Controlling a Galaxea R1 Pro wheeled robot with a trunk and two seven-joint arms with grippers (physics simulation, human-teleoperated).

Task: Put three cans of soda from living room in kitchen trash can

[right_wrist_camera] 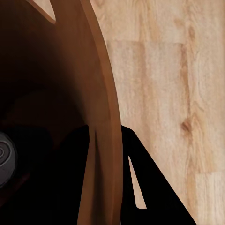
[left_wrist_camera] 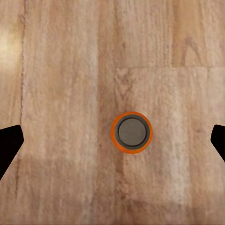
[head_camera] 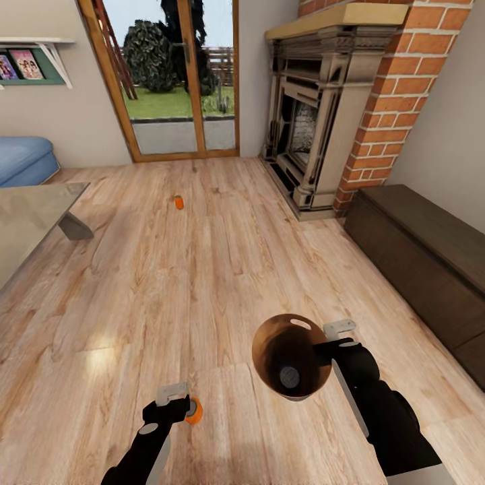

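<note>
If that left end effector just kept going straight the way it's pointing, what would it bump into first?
Probably the orange soda can. The left wrist view looks straight down at its grey top, centred between the two open fingertips of the left end effector, with wood floor around it. How far away it is stays unclear.

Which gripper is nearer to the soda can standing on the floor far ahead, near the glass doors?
Left, slightly. The left gripper is low and nearly in line below the far soda can; the right gripper, shut on the trash can rim, sits well off to the right.
</note>
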